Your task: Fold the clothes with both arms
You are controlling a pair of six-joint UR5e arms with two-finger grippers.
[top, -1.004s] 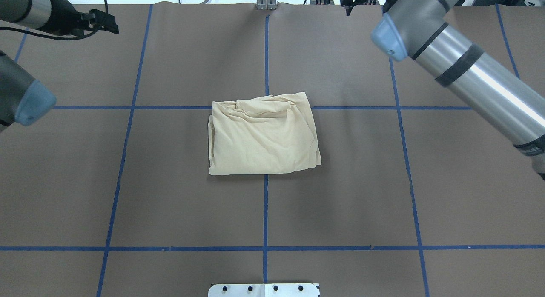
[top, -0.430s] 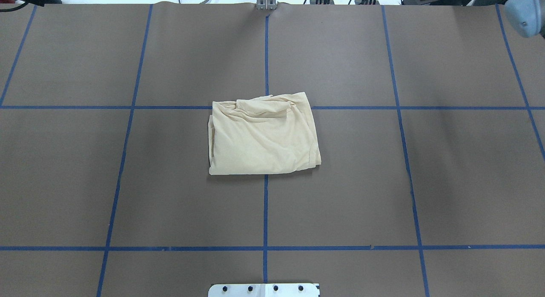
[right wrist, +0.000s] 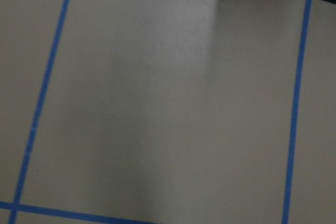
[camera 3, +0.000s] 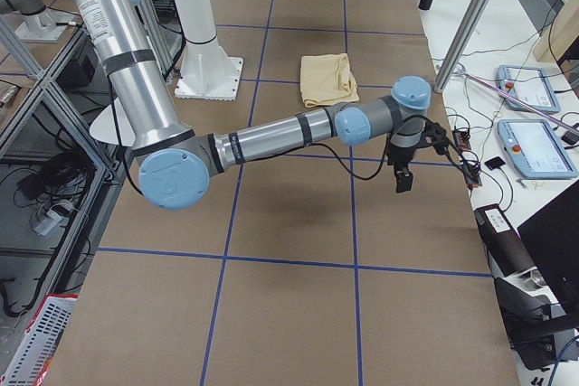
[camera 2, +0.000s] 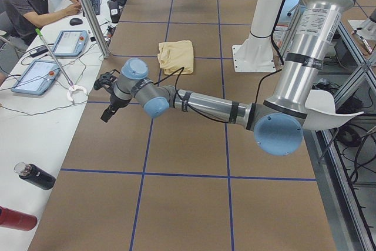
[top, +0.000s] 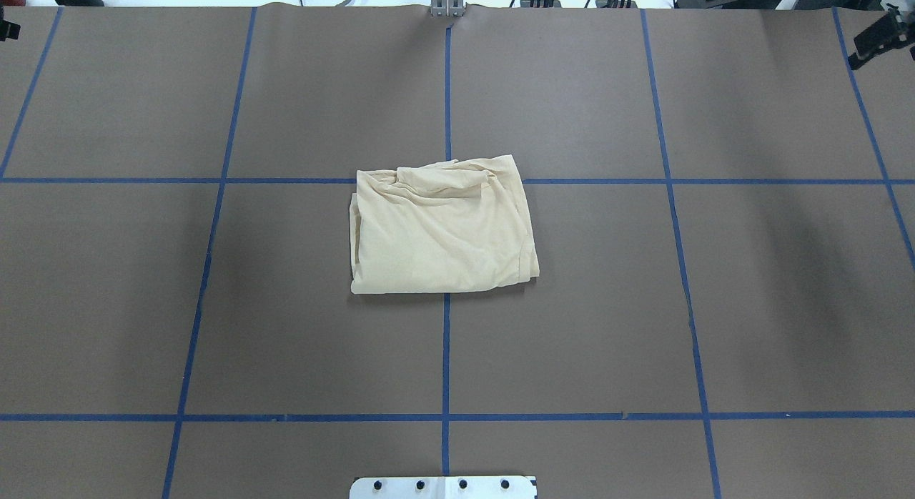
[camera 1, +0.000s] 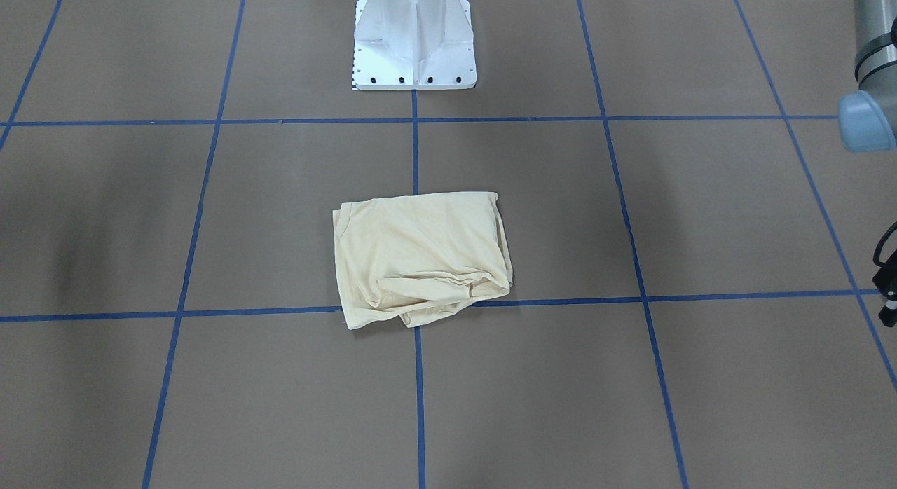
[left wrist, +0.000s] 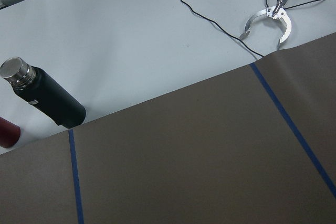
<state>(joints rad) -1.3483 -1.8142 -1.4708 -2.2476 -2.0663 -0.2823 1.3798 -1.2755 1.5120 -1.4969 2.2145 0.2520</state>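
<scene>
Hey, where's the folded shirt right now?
The shirt lies at the centre of the table in the overhead view, straddling the middle blue tape line.

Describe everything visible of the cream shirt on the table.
The shirt is thin, pale cream-yellow fabric, folded into a rough, wrinkled rectangle, layers bunched along the edge away from the robot. No print or tag shows. It lies flat, centred on the brown table, covering a crossing of blue tape lines; nothing else touches it.

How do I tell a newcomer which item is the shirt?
Start at the brown table gridded with blue tape. Near its middle, straddling the centre tape line, lies the folded shirt. It is the only pale cream cloth there, rumpled along one edge.
</scene>
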